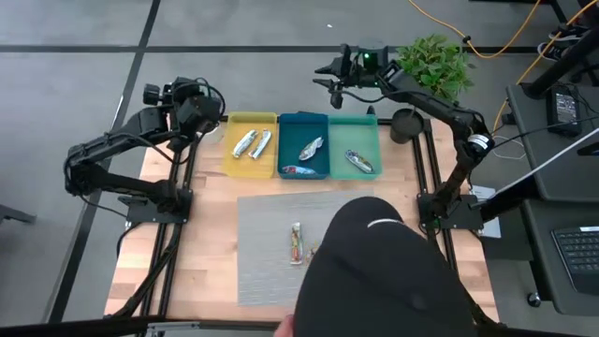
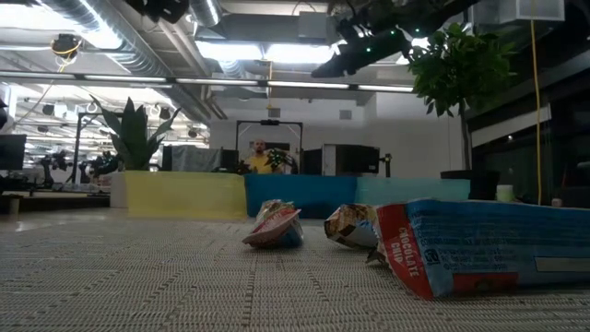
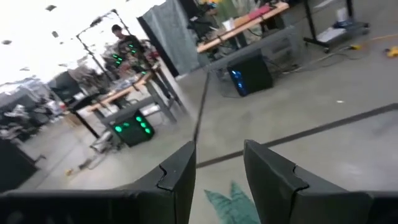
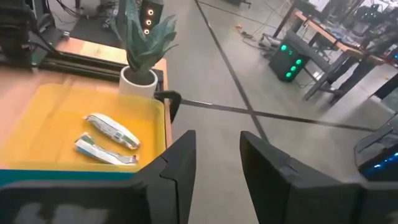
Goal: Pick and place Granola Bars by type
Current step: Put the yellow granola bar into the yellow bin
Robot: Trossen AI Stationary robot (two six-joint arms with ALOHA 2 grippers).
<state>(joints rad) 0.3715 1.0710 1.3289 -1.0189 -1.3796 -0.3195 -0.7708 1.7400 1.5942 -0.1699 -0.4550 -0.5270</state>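
Sorting is mostly done: two silver bars (image 1: 251, 143) lie in the yellow tray (image 1: 231, 159), two in the blue tray (image 1: 294, 126), one in the teal tray (image 1: 372, 140). Multicoloured bars (image 1: 298, 242) remain on the mat (image 1: 267, 253) toward six o'clock. The left gripper (image 1: 154, 94) and right gripper (image 1: 329, 82) hang apart-fingered, empty, beyond the trays.

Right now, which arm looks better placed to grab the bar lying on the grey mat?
Probably the right. The red-orange wrapped bar lies on the grey woven mat; a person's dark cap covers the mat's right part, without blocking the right gripper. The right gripper is nearer.
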